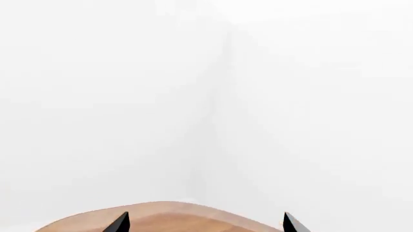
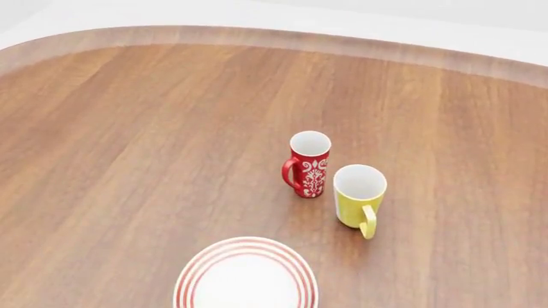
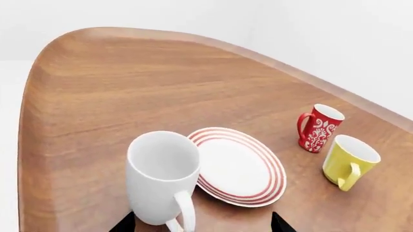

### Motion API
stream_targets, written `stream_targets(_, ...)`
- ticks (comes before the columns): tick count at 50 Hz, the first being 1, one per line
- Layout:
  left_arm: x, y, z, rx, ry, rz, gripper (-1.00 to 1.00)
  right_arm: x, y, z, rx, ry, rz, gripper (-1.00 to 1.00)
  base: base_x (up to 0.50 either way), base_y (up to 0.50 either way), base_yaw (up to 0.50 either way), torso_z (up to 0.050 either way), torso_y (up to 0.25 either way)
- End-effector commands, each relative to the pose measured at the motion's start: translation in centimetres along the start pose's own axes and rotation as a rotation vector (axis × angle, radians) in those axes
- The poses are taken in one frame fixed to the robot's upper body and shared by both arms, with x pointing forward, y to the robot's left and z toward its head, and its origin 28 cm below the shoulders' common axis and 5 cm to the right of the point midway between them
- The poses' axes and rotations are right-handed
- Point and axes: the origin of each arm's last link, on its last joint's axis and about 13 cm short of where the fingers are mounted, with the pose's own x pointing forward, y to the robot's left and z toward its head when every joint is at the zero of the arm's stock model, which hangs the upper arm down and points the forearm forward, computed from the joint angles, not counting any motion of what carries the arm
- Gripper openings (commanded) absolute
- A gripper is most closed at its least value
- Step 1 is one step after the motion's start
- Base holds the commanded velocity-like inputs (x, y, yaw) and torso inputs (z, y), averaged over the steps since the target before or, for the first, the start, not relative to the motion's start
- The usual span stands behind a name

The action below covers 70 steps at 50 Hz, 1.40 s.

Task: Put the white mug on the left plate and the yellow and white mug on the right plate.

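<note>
While my right gripper [image 3: 201, 223] stands open about the white mug [image 3: 161, 182], beside the plate [image 3: 239, 166] near the table's [image 3: 96, 82] edge, I'd close squarely on its body; left gripper [image 1: 205, 223] open, empty.

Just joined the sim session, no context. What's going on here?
Nothing is gripped yet. The white mug stands upright on the table beside a red-ringed plate, right in front of the right gripper, whose fingertips are spread. The yellow and white mug stands upright next to a red patterned mug, off any plate. The left gripper is open near the table edge, aimed at blank wall. Only one plate is in view.
</note>
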Motion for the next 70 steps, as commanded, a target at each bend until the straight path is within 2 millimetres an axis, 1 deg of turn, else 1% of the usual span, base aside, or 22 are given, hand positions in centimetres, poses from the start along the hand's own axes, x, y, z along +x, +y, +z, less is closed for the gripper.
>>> stream_targets(1, 0.5, 1.0, 1.3, -0.019, -0.060, 0.080, 1.00, 0.2, -1.1, 0.2, 0.016, 0.020, 0.006, 1.00, 0.00, 0.00, 0.00, 0.000, 0.000)
stream_targets(6, 0.5, 0.8, 1.1, -0.010, -0.059, 0.074, 1.00, 1.0, -2.1, 0.0, 0.023, 0.041, 0.012, 1.00, 0.00, 0.00, 0.00, 0.000, 0.000)
stream_targets(7, 0.5, 0.9, 1.1, -0.011, -0.057, 0.074, 1.00, 1.2, -2.4, 0.0, -0.005, 0.058, 0.012, 1.00, 0.00, 0.00, 0.00, 0.000, 0.000)
stream_targets(12, 0.5, 1.0, 1.3, -0.018, -0.059, 0.076, 1.00, 1.7, -3.3, 0.0, 0.021, 0.075, 0.010, 1.00, 0.00, 0.00, 0.00, 0.000, 0.000)
stream_targets(22, 0.3, 0.9, 1.2, -0.012, -0.053, 0.062, 1.00, 2.4, -4.3, -0.2, 0.029, 0.138, 0.042, 1.00, 0.00, 0.00, 0.00, 0.000, 0.000)
stream_targets(26, 0.3, 0.9, 1.2, -0.012, -0.052, 0.063, 1.00, 2.7, -4.5, 0.1, 0.015, 0.142, 0.055, 1.00, 0.00, 0.00, 0.00, 0.000, 0.000)
stream_targets(31, 0.2, 0.8, 1.3, -0.013, -0.054, 0.061, 1.00, 3.5, -5.0, 0.1, 0.012, 0.171, 0.067, 1.00, 0.00, 0.00, 0.00, 0.000, 0.000)
stream_targets(37, 0.1, 0.7, 1.3, -0.013, -0.053, 0.060, 1.00, 4.4, -5.5, 0.5, 0.006, 0.191, 0.080, 1.00, 0.00, 0.00, 0.00, 0.000, 0.000)
stream_targets(43, 0.1, 0.8, 1.3, -0.016, -0.054, 0.062, 1.00, 5.9, -6.1, 0.5, 0.008, 0.200, 0.092, 1.00, 0.00, 0.00, 0.00, 0.000, 0.000)
stream_targets(51, 0.1, 0.9, 1.5, -0.019, -0.054, 0.066, 1.00, 7.3, -6.3, 0.5, 0.005, 0.223, 0.122, 1.00, 0.00, 0.00, 0.00, 0.000, 0.000)
stream_targets(55, 0.1, 0.9, 1.5, -0.019, -0.052, 0.065, 1.00, 7.9, -6.0, 0.4, -0.001, 0.231, 0.142, 1.00, 0.00, 0.00, 0.00, 0.000, 0.000)
stream_targets(59, 0.1, 1.0, 1.5, -0.020, -0.052, 0.067, 1.00, 8.5, -5.7, 0.0, -0.007, 0.240, 0.174, 1.00, 0.00, 0.00, 0.00, 0.000, 0.000)
stream_targets(65, 0.1, 1.1, 1.6, -0.023, -0.051, 0.069, 1.00, 9.2, -5.1, -1.2, -0.012, 0.274, 0.225, 1.00, 0.00, 0.00, 0.00, 0.000, 0.000)
stream_targets(70, 0.0, 1.1, 1.7, -0.032, -0.048, 0.068, 1.00, 9.4, -5.3, -1.4, -0.007, 0.295, 0.230, 1.00, 0.00, 0.00, 0.00, 0.000, 0.000)
